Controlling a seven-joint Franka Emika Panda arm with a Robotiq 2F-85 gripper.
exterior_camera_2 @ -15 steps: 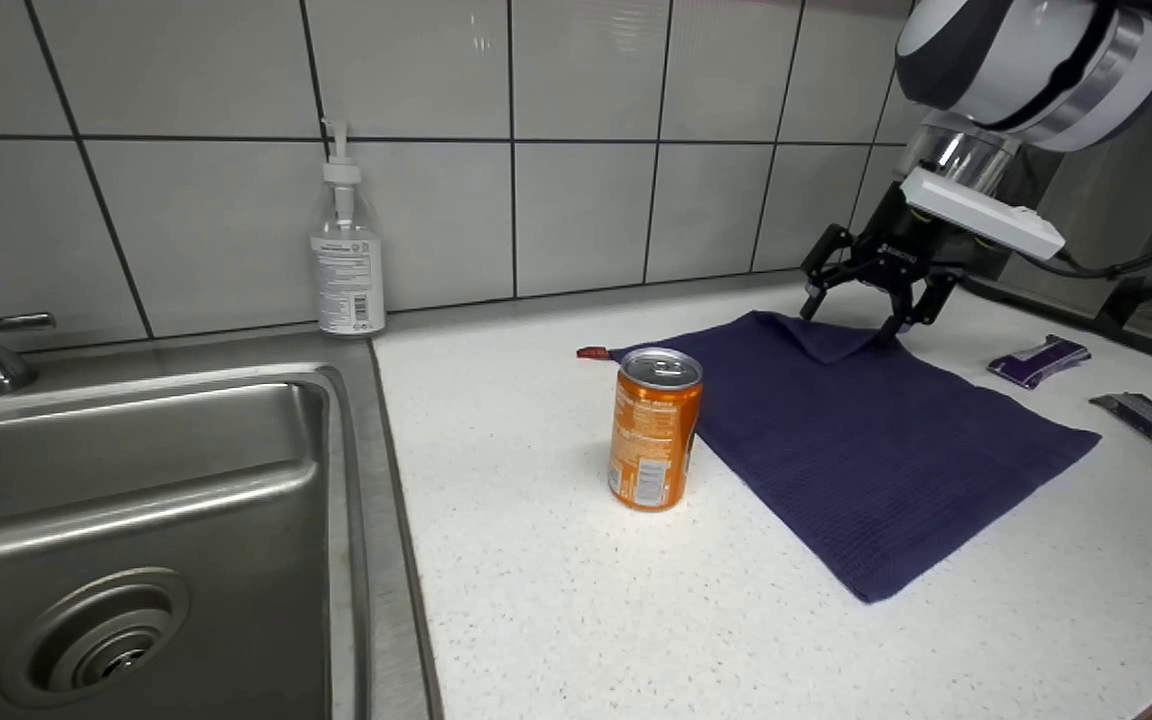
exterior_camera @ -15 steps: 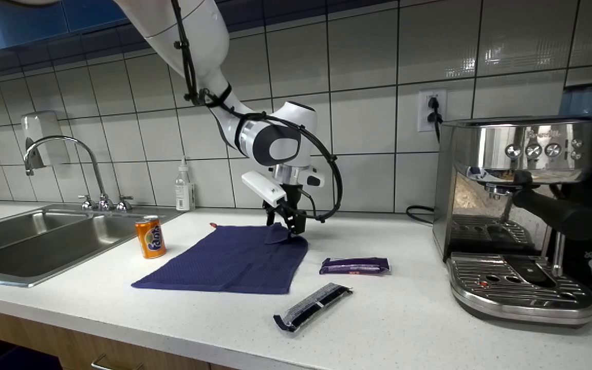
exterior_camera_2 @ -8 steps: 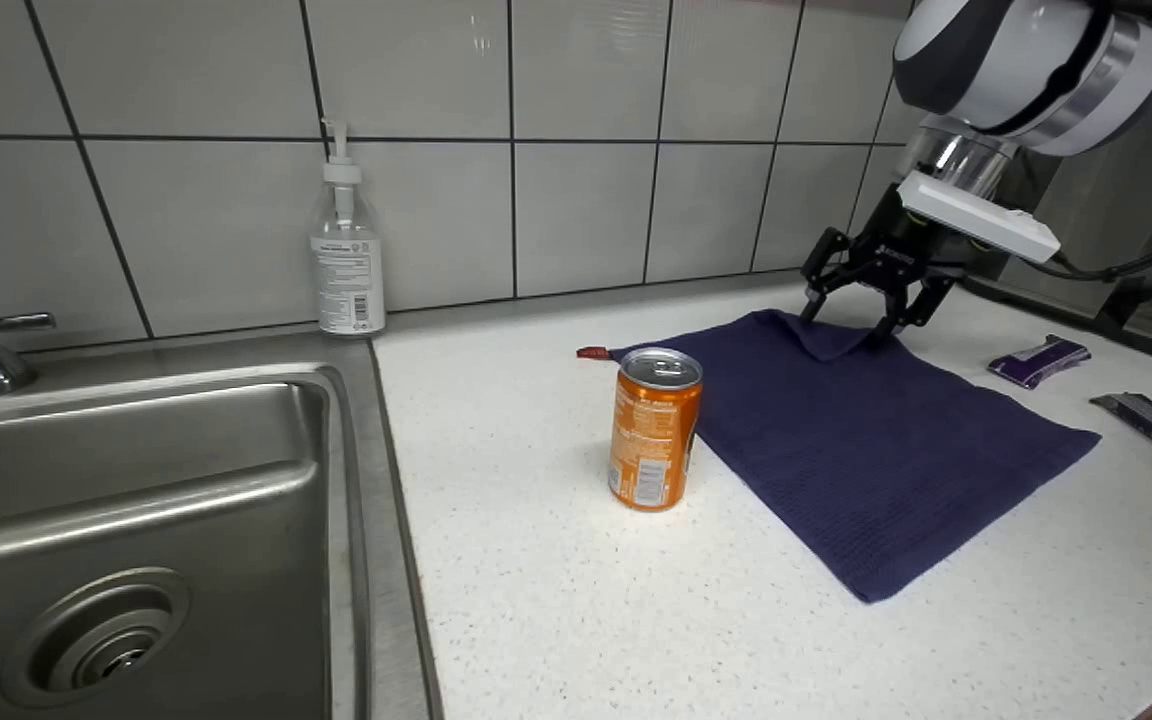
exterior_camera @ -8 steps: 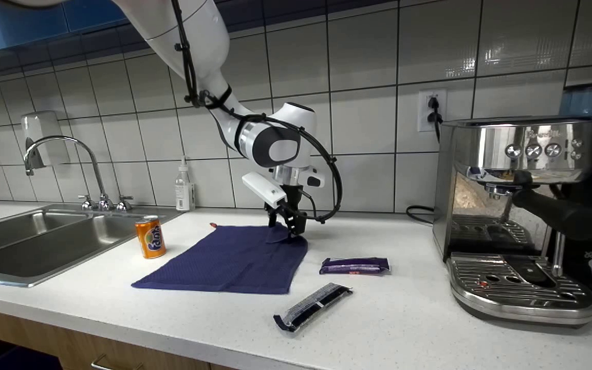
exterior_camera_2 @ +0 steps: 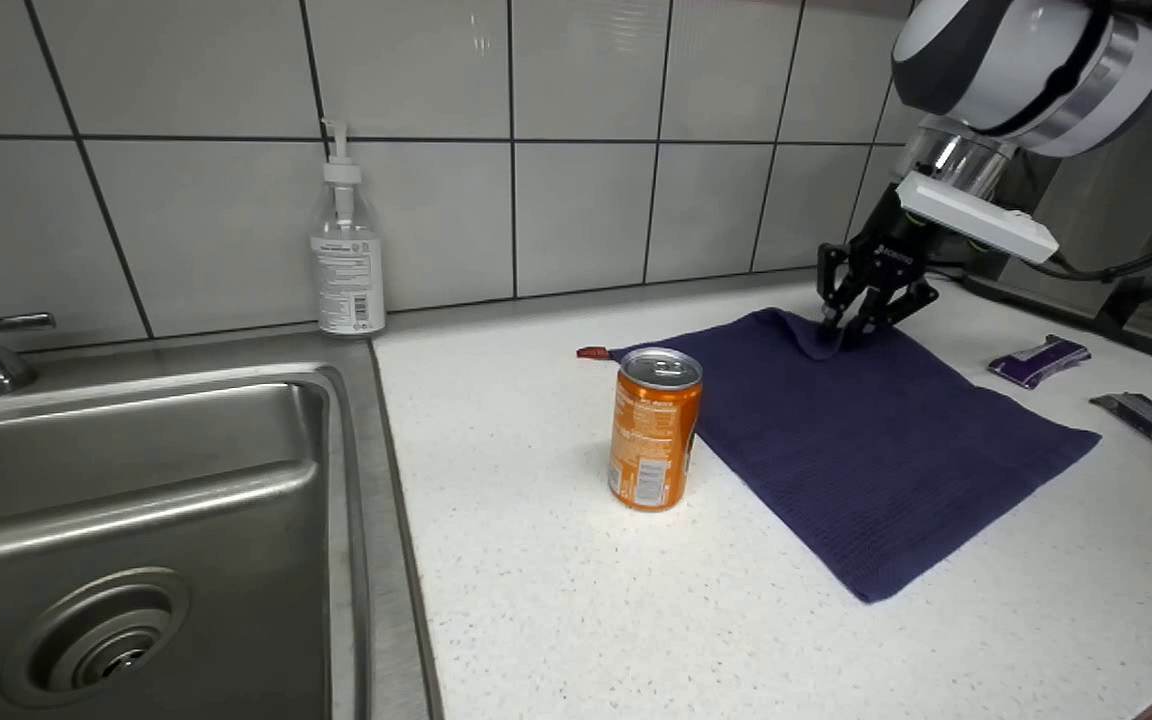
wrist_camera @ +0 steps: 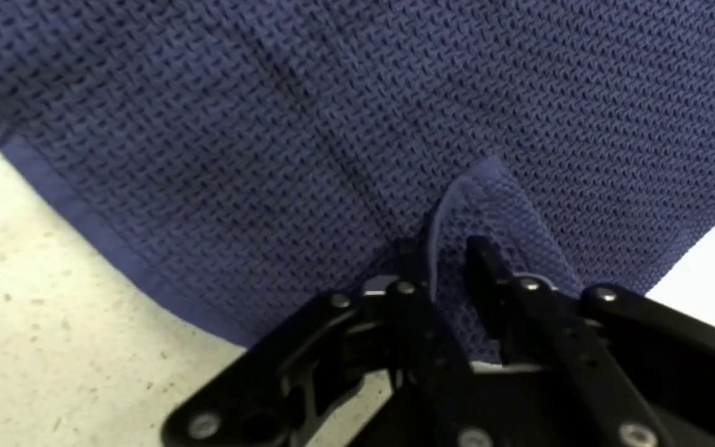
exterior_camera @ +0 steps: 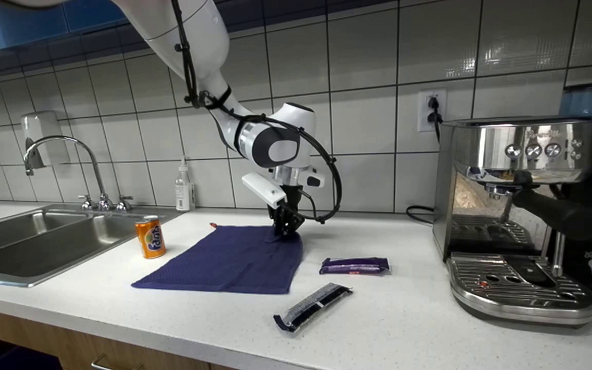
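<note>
At the far left is the sink [exterior_camera: 106,226]. The can [exterior_camera: 150,237] stands upright between it and the cloth [exterior_camera: 224,267], touching neither; the bottle [exterior_camera: 183,192] stands farther back, at the sink's rear edge. The cloth lies mostly flat on the counter [exterior_camera: 404,318], with a small flap [wrist_camera: 488,211] turned over at its back corner. There I have my gripper [wrist_camera: 445,261], its fingers [wrist_camera: 490,270] partway apart with the flap's raised edge between them; the wrist view shows a gap, so I see no firm pinch. By my judgement, finding the corner and getting the fingers about its edge is done. A sure hold is what is left, since the cloth is all down and unlifted. To the right lie the silver packet [exterior_camera: 312,307] and the purple packet [exterior_camera: 355,265], both apart from the cloth, and last comes the coffee machine [exterior_camera: 522,131].
</note>
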